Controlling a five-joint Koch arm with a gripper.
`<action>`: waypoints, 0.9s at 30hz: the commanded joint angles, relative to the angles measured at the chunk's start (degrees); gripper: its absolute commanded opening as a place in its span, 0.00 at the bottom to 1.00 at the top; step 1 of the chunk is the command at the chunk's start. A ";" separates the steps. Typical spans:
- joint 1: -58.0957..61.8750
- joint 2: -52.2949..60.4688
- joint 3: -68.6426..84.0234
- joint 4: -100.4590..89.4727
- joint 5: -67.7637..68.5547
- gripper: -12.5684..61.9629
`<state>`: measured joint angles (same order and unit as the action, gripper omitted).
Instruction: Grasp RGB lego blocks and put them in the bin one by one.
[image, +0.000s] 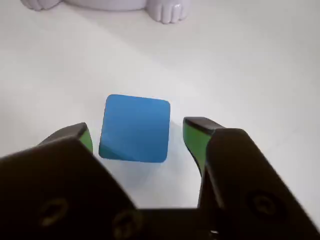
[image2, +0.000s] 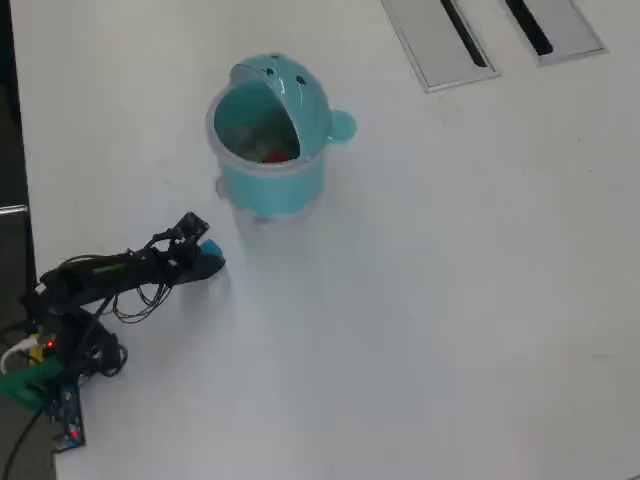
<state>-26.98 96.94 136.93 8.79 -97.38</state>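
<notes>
The blue block (image: 135, 128) lies on the white table between my gripper's (image: 137, 134) two green-padded fingers, with a gap on each side. The gripper is open and low over the table. In the overhead view the blue block (image2: 211, 249) shows as a small blue patch at the gripper (image2: 204, 250) tip, just below and left of the teal bin (image2: 270, 180). The bin's lid (image2: 290, 85) is tipped open, and something red (image2: 273, 155) lies inside it. The yellowish-green block is not in view.
The bin's white feet (image: 167, 11) show at the top of the wrist view. Two grey slotted panels (image2: 440, 40) sit at the table's far edge. The arm's base and cables (image2: 60, 340) lie at the left edge. White table spreads to the right.
</notes>
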 joint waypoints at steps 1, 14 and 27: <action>-0.62 -0.62 -4.04 -0.53 -1.32 0.60; -2.55 -6.06 -2.55 -7.73 -2.72 0.45; -3.34 -1.05 -0.09 -9.05 -3.52 0.33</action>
<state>-29.62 92.81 138.43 2.29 -100.02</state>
